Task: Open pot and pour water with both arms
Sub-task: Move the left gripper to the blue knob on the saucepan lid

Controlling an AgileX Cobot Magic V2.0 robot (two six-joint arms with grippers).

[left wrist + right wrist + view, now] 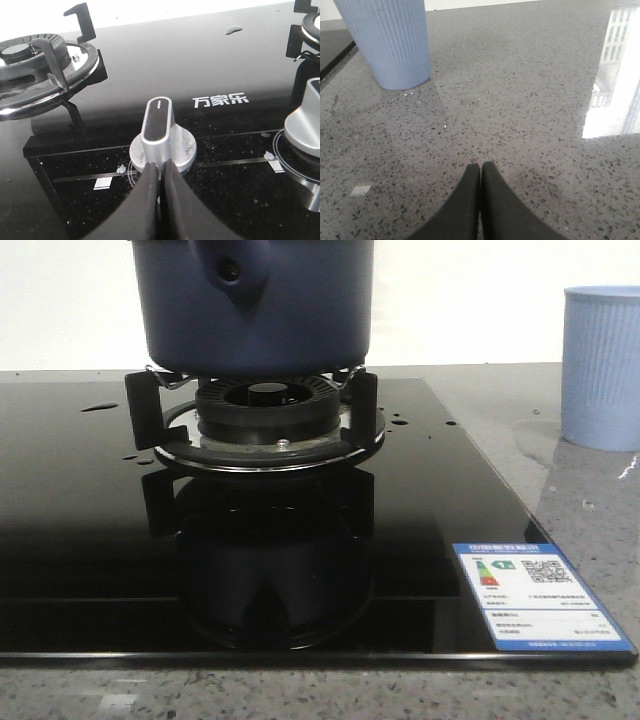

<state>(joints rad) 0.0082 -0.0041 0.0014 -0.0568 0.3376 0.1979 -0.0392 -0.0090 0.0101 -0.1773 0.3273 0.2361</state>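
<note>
The dark navy-blue pot (255,305) stands on the burner grate (260,415) of the black glass hob (90,540) in the front view; its handle stub with a small hole faces the camera and its top is out of frame. No gripper shows in the front view. In the left wrist view my left gripper (161,169) is shut and empty, its tips just in front of a silver stove knob (161,135). In the right wrist view my right gripper (480,167) is shut and empty, low over the grey speckled counter (530,100). The pot shows in neither wrist view.
A pale-blue ribbed cup (602,365) stands on the counter right of the hob, also in the right wrist view (387,42). An empty burner (35,65) and a second knob (307,120) flank the left gripper. A label sticker (535,595) sits at the hob's front right corner.
</note>
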